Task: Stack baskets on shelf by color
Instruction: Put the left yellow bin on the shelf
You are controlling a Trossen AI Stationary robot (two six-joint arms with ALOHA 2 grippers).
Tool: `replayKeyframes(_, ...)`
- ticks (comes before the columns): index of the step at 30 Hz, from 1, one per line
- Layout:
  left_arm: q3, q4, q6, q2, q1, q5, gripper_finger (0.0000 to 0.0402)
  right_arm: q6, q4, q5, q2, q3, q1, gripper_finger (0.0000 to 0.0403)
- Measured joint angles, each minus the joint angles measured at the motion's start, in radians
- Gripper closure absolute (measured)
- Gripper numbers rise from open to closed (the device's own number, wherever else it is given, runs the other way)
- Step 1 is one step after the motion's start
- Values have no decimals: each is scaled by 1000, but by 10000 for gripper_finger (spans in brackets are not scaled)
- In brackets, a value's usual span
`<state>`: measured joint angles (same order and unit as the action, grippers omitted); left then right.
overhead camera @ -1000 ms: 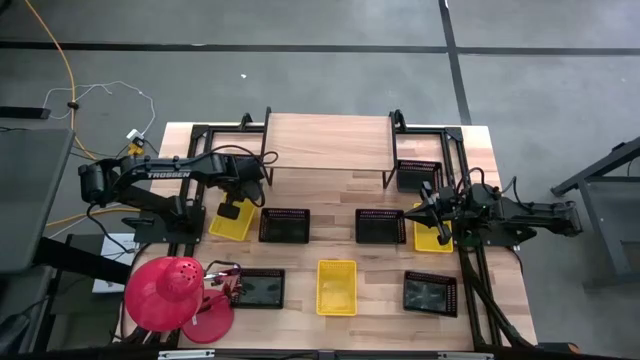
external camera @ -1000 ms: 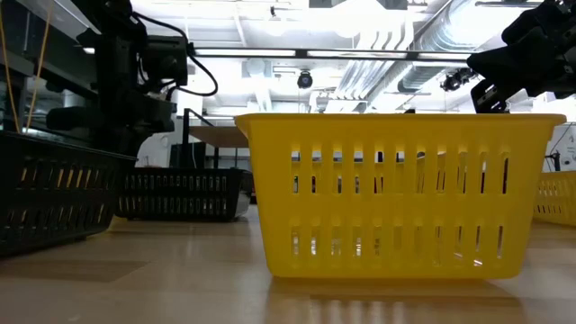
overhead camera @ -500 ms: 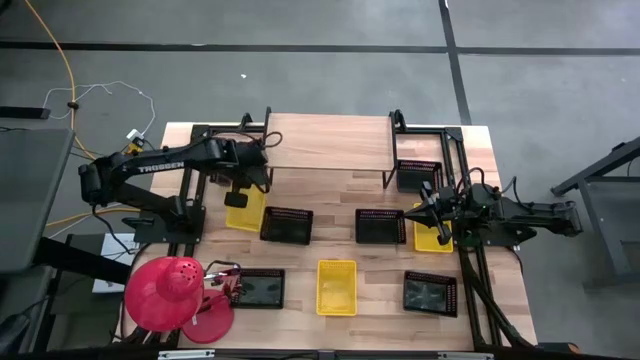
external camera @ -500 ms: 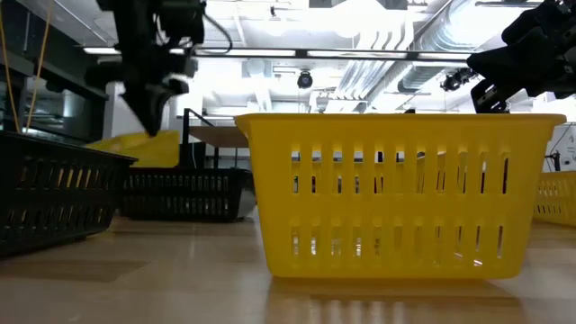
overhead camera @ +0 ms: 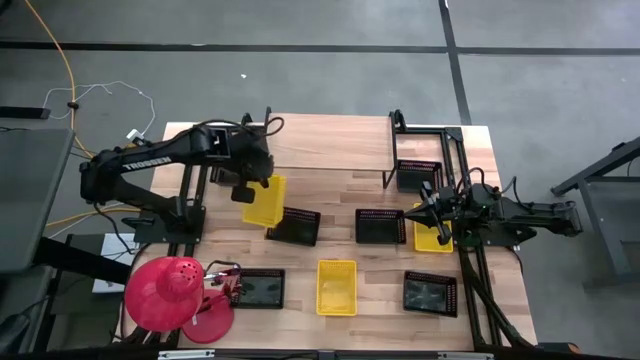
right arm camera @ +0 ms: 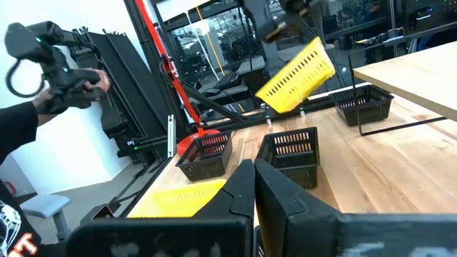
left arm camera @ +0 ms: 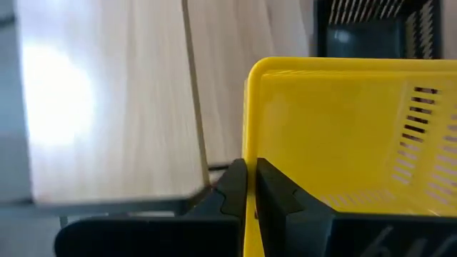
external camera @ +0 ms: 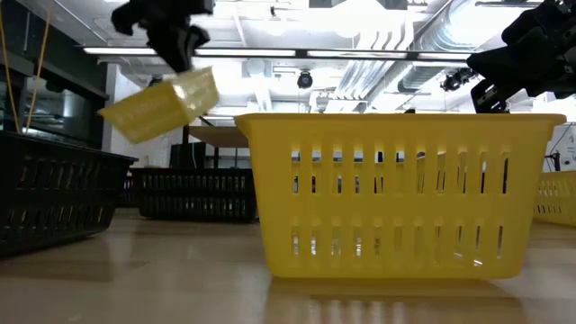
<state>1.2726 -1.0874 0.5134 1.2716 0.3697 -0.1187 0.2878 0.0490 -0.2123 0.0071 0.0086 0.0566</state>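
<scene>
My left gripper (overhead camera: 247, 190) is shut on a yellow basket (overhead camera: 265, 200) and holds it in the air near the shelf's (overhead camera: 328, 142) left front corner. The low view shows this basket (external camera: 162, 106) tilted below the gripper (external camera: 180, 49). A second yellow basket (overhead camera: 337, 286) sits flat on the table at the near middle. A third yellow basket (overhead camera: 433, 232) lies under my right gripper (overhead camera: 425, 208), which waits shut at the right edge. Several black baskets, such as one (overhead camera: 380, 225), rest on the table, and another (overhead camera: 418, 174) is by the shelf's right legs. My left gripper pinches one side wall of the yellow basket at its rim (left arm camera: 249, 153), one finger inside the basket and one outside. The fingers (left arm camera: 232, 189) come from above, slanting down. The basket is lifted clear of the table and hangs tilted.
A black basket (overhead camera: 293, 226) lies just below and beside the lifted one. A red dome-shaped object (overhead camera: 165, 292) stands at the near left corner. Black frame rails run along both table sides. A person (right arm camera: 43, 71) stands beyond the table in the right wrist view.
My left gripper has risen and moved toward the far edge and right, toward the shelf, tipping as it went. The yellow basket in its hold has come off the table and now hangs tilted in the air.
</scene>
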Motion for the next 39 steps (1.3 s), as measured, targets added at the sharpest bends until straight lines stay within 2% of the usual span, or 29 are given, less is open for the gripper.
replayKeyframes(2, 12, 47, 28, 0, -12, -8, 401, 0, 0, 0, 0, 0, 0, 402)
replayKeyframes(6, 38, 149, 89, 20, -36, -103, 401, 0, 0, 0, 0, 0, 0, 402)
replayKeyframes(9, 96, 144, 93, 71, -33, -149, 401, 0, 0, 0, 0, 0, 0, 402)
replayKeyframes(14, 237, 130, 124, 180, -15, -155, 401, 0, 0, 0, 0, 0, 0, 402)
replayKeyframes(21, 497, 38, 172, 316, 66, -155, 401, 0, 0, 0, 0, 0, 0, 402)
replayKeyframes(26, 627, -98, 172, 367, 146, -155, 401, 0, 0, 0, 0, 0, 0, 402)
replayKeyframes(33, 643, -148, 192, 406, 246, -154, 401, 0, 0, 0, 0, 0, 0, 402)
replayKeyframes(39, 643, -147, 207, 465, 285, -142, 401, 0, 0, 0, 0, 0, 0, 402)
